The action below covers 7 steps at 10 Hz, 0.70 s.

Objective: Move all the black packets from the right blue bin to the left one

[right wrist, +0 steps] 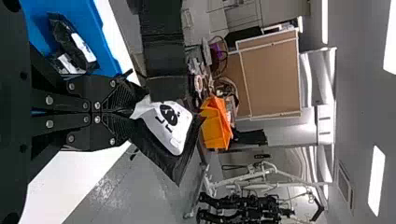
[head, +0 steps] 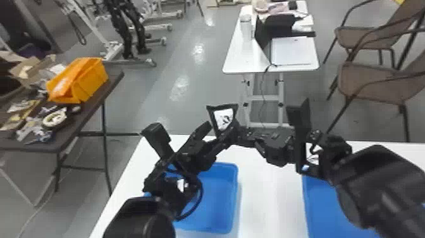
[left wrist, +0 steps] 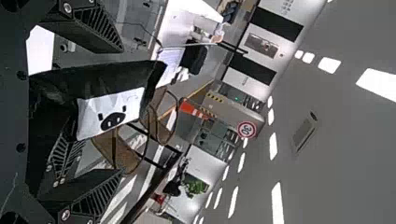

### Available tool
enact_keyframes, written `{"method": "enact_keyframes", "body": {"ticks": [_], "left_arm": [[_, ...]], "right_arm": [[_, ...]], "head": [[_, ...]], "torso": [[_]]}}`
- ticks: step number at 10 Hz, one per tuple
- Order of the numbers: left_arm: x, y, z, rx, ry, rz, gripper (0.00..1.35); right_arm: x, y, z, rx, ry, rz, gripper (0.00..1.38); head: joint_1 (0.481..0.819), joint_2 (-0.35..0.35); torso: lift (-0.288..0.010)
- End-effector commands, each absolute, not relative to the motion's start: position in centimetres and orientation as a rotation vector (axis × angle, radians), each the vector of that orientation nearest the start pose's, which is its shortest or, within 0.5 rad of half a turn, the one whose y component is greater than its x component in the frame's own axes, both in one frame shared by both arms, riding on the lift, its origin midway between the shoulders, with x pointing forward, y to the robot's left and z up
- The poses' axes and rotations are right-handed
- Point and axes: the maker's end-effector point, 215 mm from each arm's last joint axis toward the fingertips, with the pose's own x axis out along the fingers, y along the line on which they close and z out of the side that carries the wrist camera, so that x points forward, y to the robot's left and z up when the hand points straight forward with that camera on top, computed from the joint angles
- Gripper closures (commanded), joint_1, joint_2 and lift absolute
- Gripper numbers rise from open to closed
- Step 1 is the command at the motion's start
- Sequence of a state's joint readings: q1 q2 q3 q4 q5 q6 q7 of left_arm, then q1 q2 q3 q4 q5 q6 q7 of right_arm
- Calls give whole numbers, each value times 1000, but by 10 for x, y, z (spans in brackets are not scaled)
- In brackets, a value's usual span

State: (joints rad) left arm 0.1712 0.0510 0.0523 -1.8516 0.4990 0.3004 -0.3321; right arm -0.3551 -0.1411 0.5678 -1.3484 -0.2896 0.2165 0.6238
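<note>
Above the table (head: 268,190), a black packet (right wrist: 166,126) is standing out, one end pinched in the closed right tool (right wrist: 135,113), while the left tool (left wrist: 116,111), wide open and gripping nothing, is holding its fingers on either side. The right tool is probably presenting the packet's free part for a handover, sparing a long reach to the left bin (head: 221,196). Crinkled, slightly shiny black film is framing a white label with a dark snout-like print.

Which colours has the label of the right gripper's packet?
The label is white with black print; right wrist view.
</note>
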Motion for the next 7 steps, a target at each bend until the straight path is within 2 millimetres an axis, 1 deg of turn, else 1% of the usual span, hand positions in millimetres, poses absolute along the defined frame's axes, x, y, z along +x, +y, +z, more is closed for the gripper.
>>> {"method": "enact_keyframes", "body": {"ticks": [1, 2, 3, 4, 5, 6, 7], "left_arm": [[535, 157, -343, -555, 116, -420, 107], [535, 152, -348, -623, 103, -420, 114], [536, 154, -350, -605, 114, -412, 295], [537, 156, -349, -566, 107, -412, 1007], [537, 159, -345, -554, 86, -386, 1188], [538, 164, -341, -535, 67, -361, 1217], [537, 170, -334, -497, 40, -335, 1217]], "right_arm": [[526, 112, -353, -16, 203, 1157, 1271], [526, 112, -354, -11, 207, 1156, 1271], [525, 112, -355, -8, 210, 1156, 1271], [525, 112, -356, -8, 212, 1157, 1271], [524, 112, -357, -7, 213, 1157, 1271], [524, 112, -357, -5, 214, 1157, 1271], [524, 112, -357, -5, 214, 1157, 1271]], "head": [[695, 270], [695, 272], [695, 270], [695, 269], [695, 269], [695, 273], [695, 276]], "torso": [[0], [0], [0], [0], [0], [0], [0]]}}
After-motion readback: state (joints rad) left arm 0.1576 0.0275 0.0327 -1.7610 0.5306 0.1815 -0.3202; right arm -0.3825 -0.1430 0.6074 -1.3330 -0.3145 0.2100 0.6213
